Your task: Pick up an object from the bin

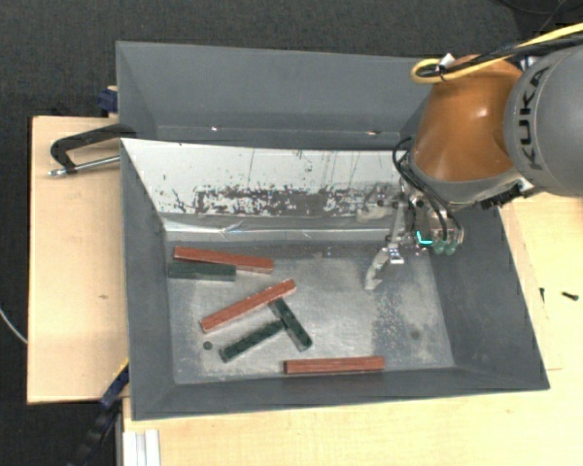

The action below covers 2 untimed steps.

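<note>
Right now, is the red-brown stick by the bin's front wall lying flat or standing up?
Lying flat: the red-brown stick rests full length on the bin floor, along the front wall, touching no other stick.

soft glare across bin wall [272, 178]

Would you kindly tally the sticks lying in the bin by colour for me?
Red-brown sticks: 3
Dark sticks: 3
Total: 6
</note>
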Available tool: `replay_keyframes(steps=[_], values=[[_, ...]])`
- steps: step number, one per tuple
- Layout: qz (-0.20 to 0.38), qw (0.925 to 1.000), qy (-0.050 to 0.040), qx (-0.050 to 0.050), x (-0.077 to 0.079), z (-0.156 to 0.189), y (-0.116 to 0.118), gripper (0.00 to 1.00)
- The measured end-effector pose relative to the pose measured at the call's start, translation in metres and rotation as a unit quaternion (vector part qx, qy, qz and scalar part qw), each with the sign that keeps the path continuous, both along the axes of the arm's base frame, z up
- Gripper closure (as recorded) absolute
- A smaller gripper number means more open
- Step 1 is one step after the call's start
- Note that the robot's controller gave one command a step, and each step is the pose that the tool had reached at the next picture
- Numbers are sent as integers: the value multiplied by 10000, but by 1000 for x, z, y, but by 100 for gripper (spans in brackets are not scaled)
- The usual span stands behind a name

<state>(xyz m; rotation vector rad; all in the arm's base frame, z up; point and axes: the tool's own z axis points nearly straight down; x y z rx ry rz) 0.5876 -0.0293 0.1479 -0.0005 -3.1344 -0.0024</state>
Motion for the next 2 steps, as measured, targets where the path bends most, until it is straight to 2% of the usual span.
replay_keyframes(steps=[1,2], values=[[3,10000,-42,-3,2,5,0,0],[85,10000,-34,1,-23,-65,126,100]])
